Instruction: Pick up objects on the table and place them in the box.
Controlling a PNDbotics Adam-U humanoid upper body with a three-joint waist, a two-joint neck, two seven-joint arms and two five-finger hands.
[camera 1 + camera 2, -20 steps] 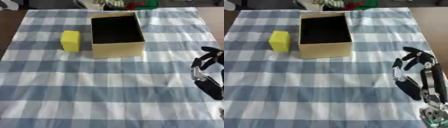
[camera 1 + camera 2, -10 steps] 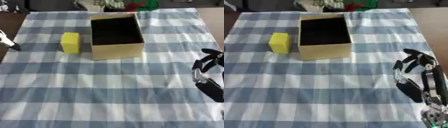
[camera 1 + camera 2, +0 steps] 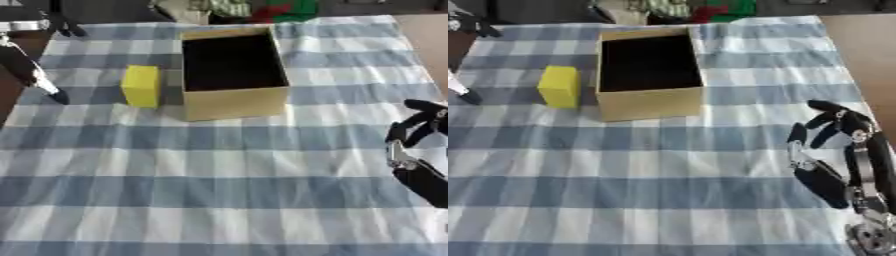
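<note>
Blue-white checked cloth (image 3: pixel 219 165) (green, red clutter (image 3: pixel 289 9) beyond)

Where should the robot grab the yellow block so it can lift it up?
Probably from above, pinching its two long sides. The yellow block stands free on the cloth, with a gap between it and the box. The left hand, fingers straight, is nearest to it on its open left side.

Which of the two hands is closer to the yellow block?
The left hand, at the cloth's left edge beside the yellow block; the right hand sits far across, past the box.
</note>
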